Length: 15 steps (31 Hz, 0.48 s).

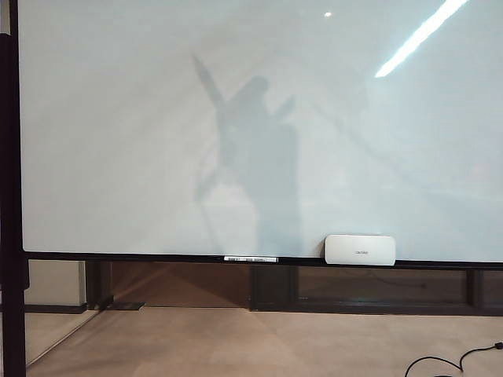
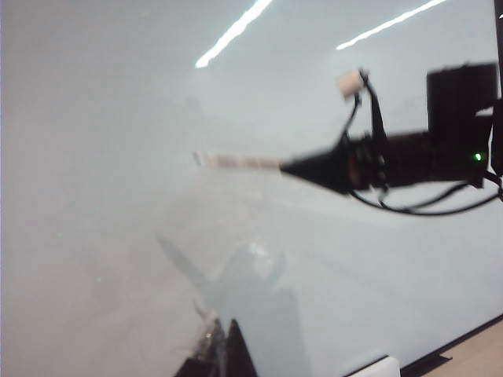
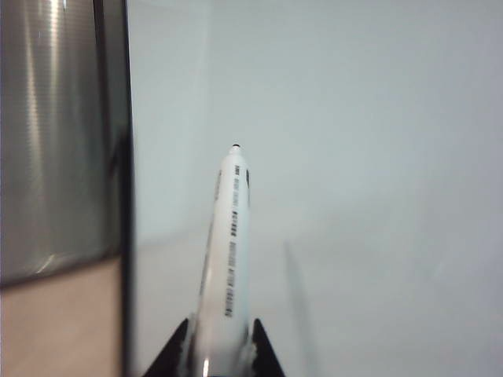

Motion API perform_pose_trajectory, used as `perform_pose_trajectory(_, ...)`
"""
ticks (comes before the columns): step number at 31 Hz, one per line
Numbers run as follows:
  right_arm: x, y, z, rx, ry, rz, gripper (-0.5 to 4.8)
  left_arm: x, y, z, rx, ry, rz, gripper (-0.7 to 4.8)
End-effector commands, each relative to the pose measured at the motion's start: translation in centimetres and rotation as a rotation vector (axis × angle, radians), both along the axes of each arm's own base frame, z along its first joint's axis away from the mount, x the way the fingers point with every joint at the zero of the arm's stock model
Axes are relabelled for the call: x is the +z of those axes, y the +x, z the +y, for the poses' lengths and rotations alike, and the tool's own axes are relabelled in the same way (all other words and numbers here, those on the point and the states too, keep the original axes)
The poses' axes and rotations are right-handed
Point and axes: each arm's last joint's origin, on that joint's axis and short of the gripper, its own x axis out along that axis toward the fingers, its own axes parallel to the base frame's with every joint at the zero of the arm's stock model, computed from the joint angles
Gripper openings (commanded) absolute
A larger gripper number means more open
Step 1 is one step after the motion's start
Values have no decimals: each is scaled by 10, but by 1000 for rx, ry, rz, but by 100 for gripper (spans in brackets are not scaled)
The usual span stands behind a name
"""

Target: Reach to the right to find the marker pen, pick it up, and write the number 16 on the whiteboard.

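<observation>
The large glossy white whiteboard with a thin black frame [image 1: 118, 118] filled nearly the whole exterior view, its smooth surface mirroring ceiling light strips toward one o'clock and carrying a soft grey shadow of an arm near the centre. No strokes of the number 16 could be made out on it. A small white rounded-rectangle eraser [image 1: 360, 249] sat on the lower frame at about five o'clock, beside a narrow white label strip [image 1: 250, 258]. Below lay a beige matte floor [image 1: 236, 338] with a black cable [image 1: 456, 361] curling at the corner.

In the right wrist view, the right gripper [image 3: 222, 345] had its dark pointed fingers [image 3: 263, 349] clamped on a slim white cylindrical marker pen with black print along its barrel [image 3: 229, 259], the small black tip aimed at the board near its black frame edge. The left wrist view caught that same arm, blurred, at three o'clock with the pen extended. Of the left gripper [image 2: 216, 349] only dark finger ends showed, shut together with nothing between them.
</observation>
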Motion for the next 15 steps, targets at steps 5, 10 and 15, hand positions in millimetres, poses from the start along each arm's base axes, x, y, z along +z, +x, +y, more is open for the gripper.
perform_pose_trajectory(5, -30, 33, 16, -170, 85, -35, -5, -3, 3, -2, 15, 66, 11, -6)
perform_pose_trajectory(10, -43, 42, 23, -260, 44, -81, -5, -5, 5, -3, 20, 78, 35, -6)
perform_pose_trajectory(15, -44, 45, 31, -321, 139, -218, -5, -3, 13, -4, 100, 34, 38, -6)
